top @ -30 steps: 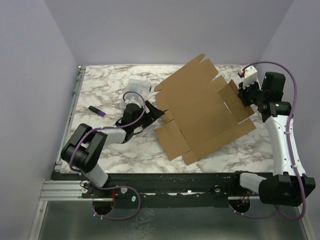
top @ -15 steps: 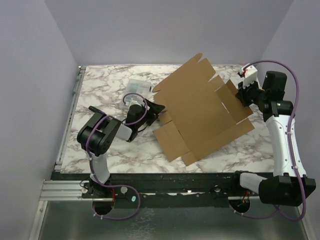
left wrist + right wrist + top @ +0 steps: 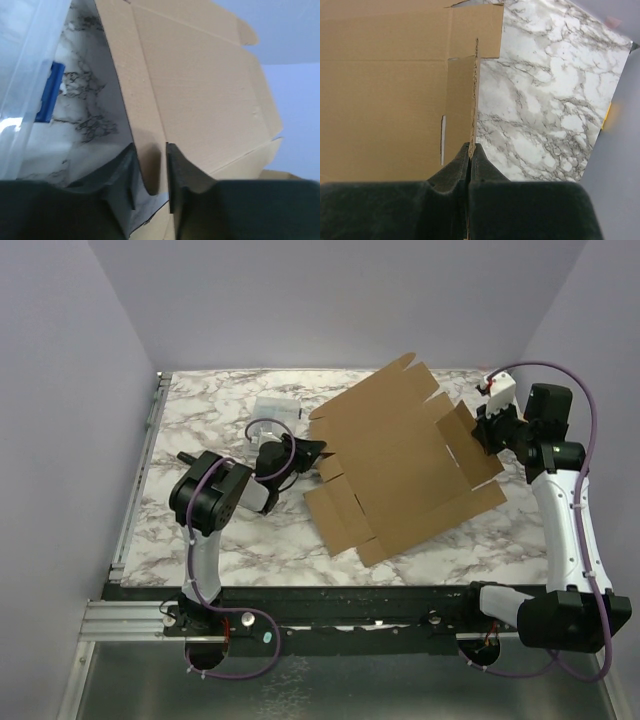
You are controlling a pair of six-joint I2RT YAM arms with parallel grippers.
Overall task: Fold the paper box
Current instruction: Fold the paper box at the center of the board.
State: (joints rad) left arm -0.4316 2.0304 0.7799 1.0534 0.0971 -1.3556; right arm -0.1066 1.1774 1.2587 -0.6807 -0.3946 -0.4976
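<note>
One paper box (image 3: 400, 460), unfolded; two tools: right tool (image 3: 470, 149) clamped on its flap, left tool (image 3: 150, 155) apart, astride edge.

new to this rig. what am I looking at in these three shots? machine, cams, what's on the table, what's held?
Two robot arms are bolted at the near edge of the table. The wide picture comes from a fixed camera above and behind them; the other two come from a camera on each wrist. On the marble rest the paper box, a brown die-cut sheet not yet folded, and a clear plastic case. The right fingers are pinched shut on a flap at the sheet's right edge. The left fingers stand apart around a flap at its left edge, not clamped.
</note>
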